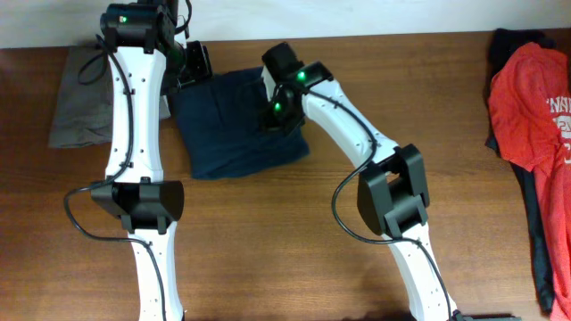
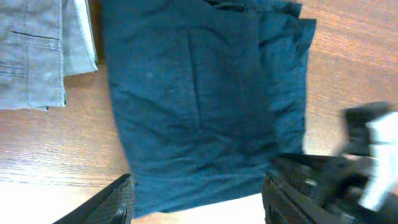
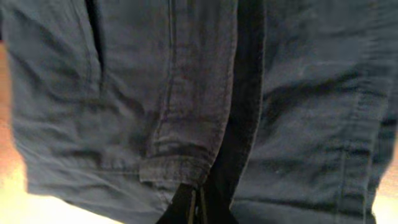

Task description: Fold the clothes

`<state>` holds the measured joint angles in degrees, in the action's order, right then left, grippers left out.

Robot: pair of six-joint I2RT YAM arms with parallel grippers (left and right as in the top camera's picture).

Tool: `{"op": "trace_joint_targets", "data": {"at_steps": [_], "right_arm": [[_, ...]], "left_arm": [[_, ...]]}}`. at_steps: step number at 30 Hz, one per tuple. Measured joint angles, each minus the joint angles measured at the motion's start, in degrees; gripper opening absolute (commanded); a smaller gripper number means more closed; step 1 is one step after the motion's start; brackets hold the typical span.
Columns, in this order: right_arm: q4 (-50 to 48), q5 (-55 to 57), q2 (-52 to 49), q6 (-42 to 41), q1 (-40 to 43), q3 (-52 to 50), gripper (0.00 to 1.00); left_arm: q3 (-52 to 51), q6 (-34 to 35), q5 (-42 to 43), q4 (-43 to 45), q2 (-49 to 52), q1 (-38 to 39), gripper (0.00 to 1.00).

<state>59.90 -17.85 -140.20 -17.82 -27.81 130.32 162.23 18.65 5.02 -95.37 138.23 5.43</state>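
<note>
A dark navy garment [image 1: 227,125] lies folded into a rough square at the back middle of the table. My right gripper [image 1: 272,120] lifts cloth at its right part. In the right wrist view that gripper [image 3: 198,194] is shut, with a hem flap of the navy cloth [image 3: 180,168] caught at its tips. My left gripper [image 1: 192,67] hovers at the garment's far left corner. It stands open [image 2: 199,186] over the cloth's edge [image 2: 186,93], holding nothing. A grey-khaki garment [image 1: 80,98] lies folded at the back left, and a red white-lettered T-shirt [image 1: 531,107] at the right.
Under the red T-shirt, a dark garment [image 1: 535,223] trails toward the table's right front. The grey-khaki piece [image 2: 31,50] lies just left of the navy one, with a strip of wooden table [image 2: 93,37] between them. The right arm's elbow [image 1: 393,187] hangs over the middle.
</note>
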Motion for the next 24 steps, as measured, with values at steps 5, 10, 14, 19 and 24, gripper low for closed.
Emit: {"op": "trace_joint_targets", "data": {"at_steps": [5, 10, 14, 19, 24], "right_arm": [[3.41, 3.52, 0.17, 1.14, 0.31, 5.46, 0.04], [5.49, 7.52, 0.22, 2.86, -0.26, 8.63, 0.04], [8.02, 16.28, 0.22, 3.08, -1.03, 10.91, 0.04], [9.7, 24.55, 0.22, 1.55, -0.66, 11.54, 0.04], [10.97, 30.75, 0.22, 0.48, 0.0, 11.54, 0.04]], "left_arm": [[0.0, 0.0, -1.03, -0.02, 0.0, 0.0, 0.66], [0.0, 0.0, -1.03, -0.02, 0.0, 0.0, 0.66], [0.0, 0.0, -1.03, -0.02, 0.0, 0.0, 0.66], [0.0, 0.0, -1.05, -0.02, 0.0, 0.0, 0.66], [0.0, 0.0, -1.05, -0.02, 0.0, 0.0, 0.66]]}}
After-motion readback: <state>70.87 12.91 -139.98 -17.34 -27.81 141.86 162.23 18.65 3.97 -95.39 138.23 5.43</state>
